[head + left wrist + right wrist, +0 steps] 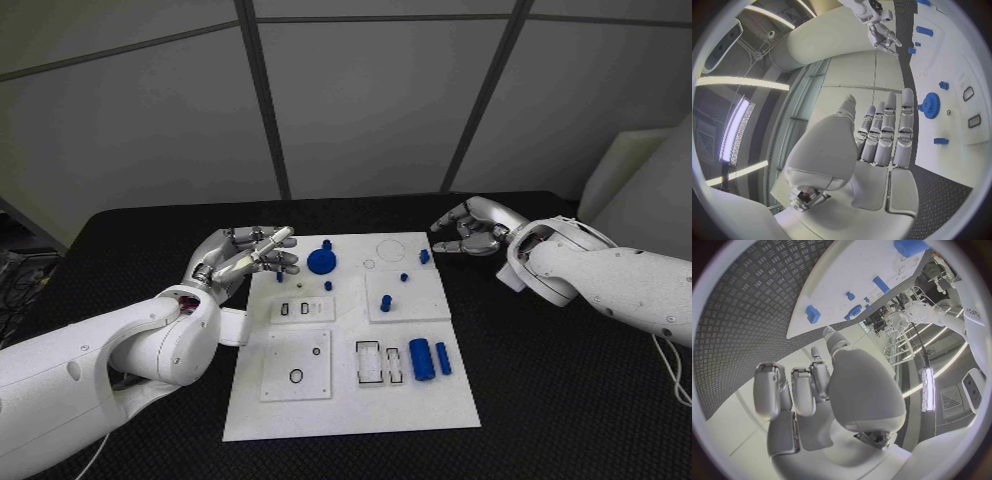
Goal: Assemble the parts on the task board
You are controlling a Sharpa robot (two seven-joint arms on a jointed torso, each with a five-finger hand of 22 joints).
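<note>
The white task board [346,415] lies mid-table with blue parts on it: a gear [320,262] at its far left, a small block [424,256] at the far right, a peg [387,300], and a cylinder [420,358] beside a slim bar [443,358]. My left hand [245,255] hovers at the board's far left edge, just left of the gear, fingers stretched out and holding nothing. The left wrist view shows those straight fingers [886,130] near the gear [929,105]. My right hand [469,232] sits off the board's far right corner with fingers curled in on nothing [817,390].
Raised white sub-plates [296,365] with slots and holes sit on the board. Black table [577,400] surrounds it on all sides. A white foam panel [635,170] leans at the back right, and grey wall panels stand behind the table.
</note>
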